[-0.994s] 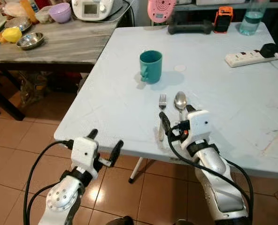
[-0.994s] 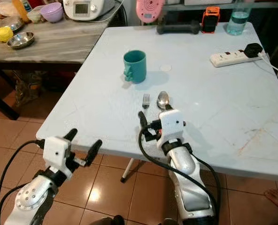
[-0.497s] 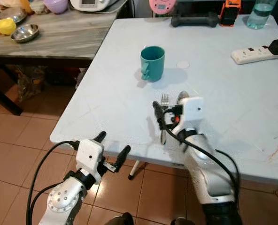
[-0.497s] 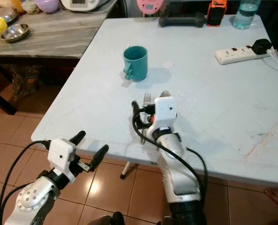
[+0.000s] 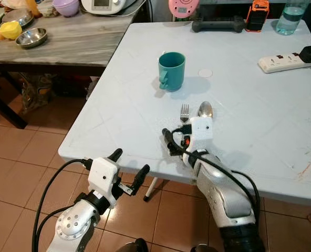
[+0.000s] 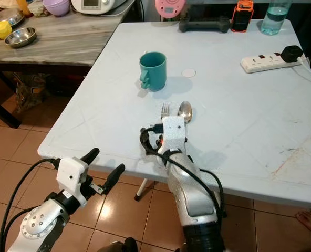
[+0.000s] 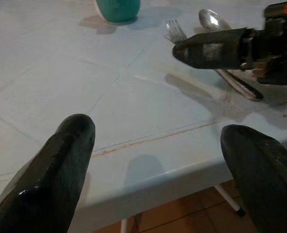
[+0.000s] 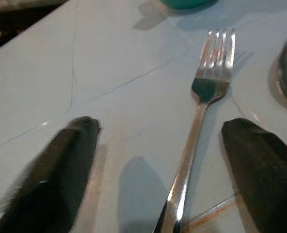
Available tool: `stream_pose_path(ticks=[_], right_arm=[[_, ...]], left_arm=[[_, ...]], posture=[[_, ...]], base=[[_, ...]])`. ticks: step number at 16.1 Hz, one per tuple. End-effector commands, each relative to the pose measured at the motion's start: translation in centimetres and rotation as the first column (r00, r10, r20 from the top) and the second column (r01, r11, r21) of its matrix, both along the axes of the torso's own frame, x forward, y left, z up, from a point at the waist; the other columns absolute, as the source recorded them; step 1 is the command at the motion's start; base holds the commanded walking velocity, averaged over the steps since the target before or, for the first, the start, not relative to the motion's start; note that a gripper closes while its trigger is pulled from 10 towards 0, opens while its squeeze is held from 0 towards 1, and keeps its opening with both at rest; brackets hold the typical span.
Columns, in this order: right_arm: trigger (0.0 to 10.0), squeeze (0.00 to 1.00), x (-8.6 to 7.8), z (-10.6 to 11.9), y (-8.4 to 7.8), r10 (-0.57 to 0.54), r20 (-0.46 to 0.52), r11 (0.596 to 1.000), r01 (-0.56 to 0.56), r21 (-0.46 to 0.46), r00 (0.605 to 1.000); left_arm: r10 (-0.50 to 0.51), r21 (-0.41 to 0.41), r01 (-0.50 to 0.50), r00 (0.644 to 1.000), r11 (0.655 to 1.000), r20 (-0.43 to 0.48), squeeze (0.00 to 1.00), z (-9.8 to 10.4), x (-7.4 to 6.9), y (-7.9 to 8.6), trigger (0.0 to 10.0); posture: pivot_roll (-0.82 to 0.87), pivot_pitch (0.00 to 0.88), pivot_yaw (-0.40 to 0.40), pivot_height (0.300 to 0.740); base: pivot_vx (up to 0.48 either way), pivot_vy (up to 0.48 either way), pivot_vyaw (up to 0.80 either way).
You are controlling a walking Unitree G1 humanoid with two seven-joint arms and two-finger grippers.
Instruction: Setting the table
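Your right tool [image 8: 165, 160] hangs wide open, empty, straddling the fork [image 8: 201, 116] near the desk's [image 5: 260, 105] front edge beside the spoon [image 5: 205, 109]. Closing off-centre could skid it.

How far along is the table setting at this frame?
Still in progress: the teal mug stands on the white table, with the fork and spoon lying side by side in front of it. In hand: nothing; the right gripper is open, its fingers either side of the fork handle. The left gripper hangs open off the table edge. Left: presumably gripping and placing the fork.
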State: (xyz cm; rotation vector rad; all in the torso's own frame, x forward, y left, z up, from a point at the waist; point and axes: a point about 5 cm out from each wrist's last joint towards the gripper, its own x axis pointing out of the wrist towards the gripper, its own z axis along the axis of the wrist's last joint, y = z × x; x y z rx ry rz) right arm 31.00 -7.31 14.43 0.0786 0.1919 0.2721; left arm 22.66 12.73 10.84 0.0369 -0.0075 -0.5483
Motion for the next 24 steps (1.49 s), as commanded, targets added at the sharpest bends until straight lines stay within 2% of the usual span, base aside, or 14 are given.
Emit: stream_pose_path(ticks=[1,2,4,6,7,9,13,19,24], right_arm=[[1.3,0.0,-0.2,-1.3,0.1,-0.018,-0.079,0.999,0.015,-0.046,0.997],[1.1,0.0,-0.2,-1.4,-0.2,-0.04,-0.091,0.998,0.035,-0.057,0.995],[0.0,0.0,0.0,-1.7,-1.0,-0.099,-0.126,0.994,0.091,-0.065,0.987],[0.0,0.0,0.2,-1.9,-1.5,-0.134,-0.143,0.986,0.118,-0.115,0.981],[0.0,0.0,0.5,-1.8,-1.9,-0.185,-0.143,0.972,0.159,-0.175,0.972],[0.0,0.0,0.9,-1.7,-2.4,-0.22,-0.15,0.962,0.189,-0.199,0.964],[0.0,0.0,1.1,-2.3,-3.0,-0.232,-0.177,0.958,0.193,-0.214,0.956],[0.0,0.0,1.0,-3.2,-4.2,-0.308,-0.202,0.926,0.245,-0.289,0.93],[0.0,0.0,1.1,-3.4,-4.7,-0.327,-0.229,0.926,0.262,-0.271,0.917]], left_arm=[[0.001,0.01,-0.001,1.0,1.0,-0.015,0.0,-0.1,-0.3,0.3,10.0],[0.0,0.01,0.0,1.0,1.0,-0.014,0.0,-0.1,-0.3,0.3,10.0],[-0.002,0.01,0.002,1.0,1.0,-0.014,0.0,-0.1,-0.2,0.2,10.0],[-0.005,0.007,0.005,1.0,1.0,-0.015,0.0,-0.1,-0.2,0.2,10.0],[-0.007,0.004,0.007,1.0,1.0,-0.017,0.0,-0.1,-0.2,0.2,10.0],[-0.016,-0.004,0.016,1.0,1.0,-0.007,0.0,0.1,-0.1,0.1,10.0],[-0.09,-0.041,0.089,0.996,0.995,-0.009,0.0,0.7,-0.1,-0.4,10.0],[-0.108,-0.059,0.107,0.994,0.992,-0.021,0.0,0.6,-0.2,-0.7,10.0],[-0.107,-0.068,0.105,0.994,0.992,-0.028,0.0,0.5,-0.1,-0.8,10.0]], posture=[[-0.13,0.183,0.129,0.74],[-0.13,0.184,0.13,0.74],[-0.13,0.183,0.132,0.74],[-0.13,0.182,0.131,0.74],[-0.13,0.181,0.131,0.74],[-0.13,0.181,0.131,0.74],[-0.13,0.175,0.126,0.74],[-0.13,0.18,0.13,0.74],[-0.14,0.18,0.132,0.74]], base=[[0.0,0.0,0.0],[0.0,0.0,0.0],[0.0,0.0,0.0],[0.0,0.0,0.0],[0.0,0.0,0.0],[0.0,0.0,0.0],[0.0,0.0,0.0],[0.0,0.0,0.0],[0.0,0.0,0.0]])
